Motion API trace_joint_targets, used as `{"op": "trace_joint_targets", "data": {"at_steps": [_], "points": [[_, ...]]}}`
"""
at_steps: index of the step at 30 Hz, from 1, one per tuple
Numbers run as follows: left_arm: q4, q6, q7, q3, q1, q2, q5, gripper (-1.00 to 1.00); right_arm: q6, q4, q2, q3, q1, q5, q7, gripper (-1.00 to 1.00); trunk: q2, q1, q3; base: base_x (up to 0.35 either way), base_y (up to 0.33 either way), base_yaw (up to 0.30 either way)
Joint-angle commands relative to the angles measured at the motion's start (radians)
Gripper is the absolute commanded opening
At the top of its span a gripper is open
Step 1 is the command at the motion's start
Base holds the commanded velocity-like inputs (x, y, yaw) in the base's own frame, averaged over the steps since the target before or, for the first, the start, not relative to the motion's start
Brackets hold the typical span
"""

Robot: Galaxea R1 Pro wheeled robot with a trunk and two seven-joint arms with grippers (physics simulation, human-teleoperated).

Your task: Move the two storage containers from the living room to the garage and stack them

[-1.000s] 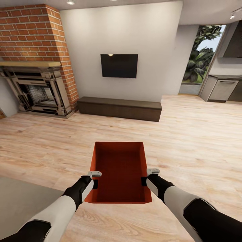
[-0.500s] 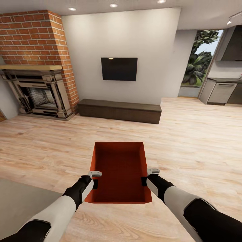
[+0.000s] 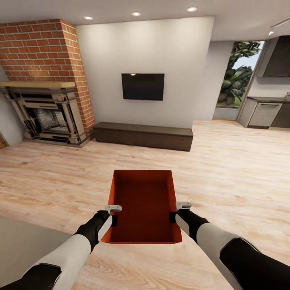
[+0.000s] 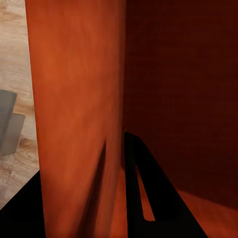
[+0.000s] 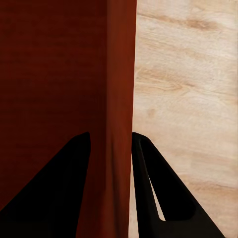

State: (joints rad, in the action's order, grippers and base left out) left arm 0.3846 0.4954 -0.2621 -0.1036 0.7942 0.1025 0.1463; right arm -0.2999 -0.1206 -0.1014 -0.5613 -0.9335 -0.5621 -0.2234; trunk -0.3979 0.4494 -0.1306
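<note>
One red-orange lidless storage container [image 3: 143, 205] hangs level in front of me over the living room's light wood-plank flooring [image 3: 225, 169]. My left gripper [image 3: 114, 216] is shut on its left long wall, and my right gripper [image 3: 176, 212] is shut on its right long wall. In the left wrist view the left gripper [image 4: 82, 153] pinches the thin orange wall [image 4: 79, 99] between black fingers [image 4: 148, 188]. In the right wrist view the right gripper [image 5: 111, 136] clamps the wall [image 5: 119, 74] the same way. The second container, the garage and its dark grey floor are out of view.
A brick fireplace [image 3: 44, 104] stands at the far left, with a long dark-brown low cabinet [image 3: 143, 136] under a wall TV [image 3: 143, 86]. A grey surface [image 3: 24, 237] lies at my lower left. Kitchen cabinets [image 3: 266, 114] sit at the far right. Open plank floor stretches ahead.
The whole picture has slid downward, bringing ceiling lights into view, so the camera has moved. The container and both grippers keep the same hold and place in the view.
</note>
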Motion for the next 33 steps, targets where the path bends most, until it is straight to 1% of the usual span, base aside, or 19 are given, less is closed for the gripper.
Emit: {"op": "trace_joint_targets", "data": {"at_steps": [1, 33], "points": [[-0.001, 0.012, -0.012, 0.004, 0.000, -0.001, -0.016, -1.00, -0.004, -0.030, 0.000, -0.014, -0.001, -0.013, -0.001, -1.00, -0.002, 0.001, -0.001, 0.000, 0.000, 0.000], [-0.001, 0.012, -0.012, 0.004, 0.000, -0.001, -0.016, -1.00, -0.004, -0.030, 0.000, -0.014, -0.001, -0.013, -0.001, -1.00, -0.002, 0.001, 0.050, 0.000, 0.000, 0.000]]}}
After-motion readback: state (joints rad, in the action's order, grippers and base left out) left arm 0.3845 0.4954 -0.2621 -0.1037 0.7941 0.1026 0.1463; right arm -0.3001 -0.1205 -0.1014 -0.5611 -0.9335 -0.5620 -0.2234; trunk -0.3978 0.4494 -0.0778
